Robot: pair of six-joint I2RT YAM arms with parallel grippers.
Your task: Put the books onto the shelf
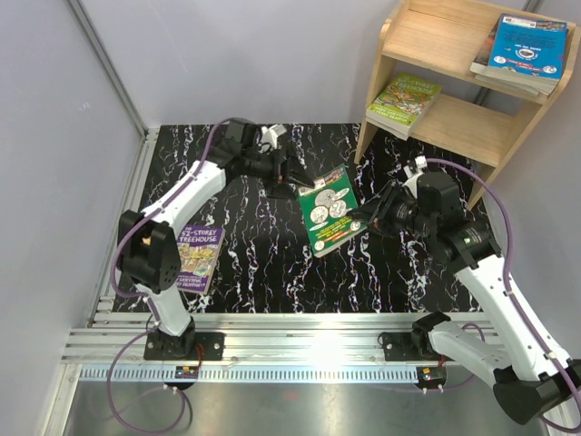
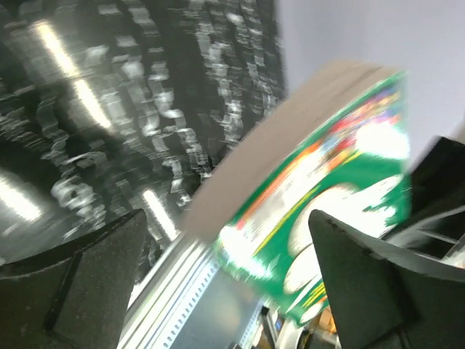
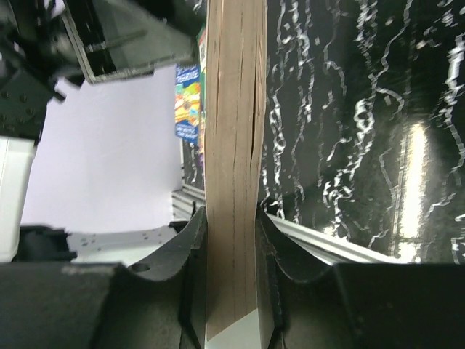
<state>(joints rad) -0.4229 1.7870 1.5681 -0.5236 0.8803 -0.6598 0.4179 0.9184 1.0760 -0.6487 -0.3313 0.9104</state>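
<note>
A green book hangs tilted over the middle of the table, and my right gripper is shut on its right edge. In the right wrist view its brown page edge is clamped between both fingers of the gripper. My left gripper stands open at the book's far left corner. In the left wrist view the blurred green book lies between and beyond the wide-apart fingers. A purple book lies flat at the left. The wooden shelf holds a green book below and blue books on top.
The black marbled table ends at a metal rail by the arm bases. Grey walls close in the left and back. The shelf stands at the back right corner, just behind my right arm.
</note>
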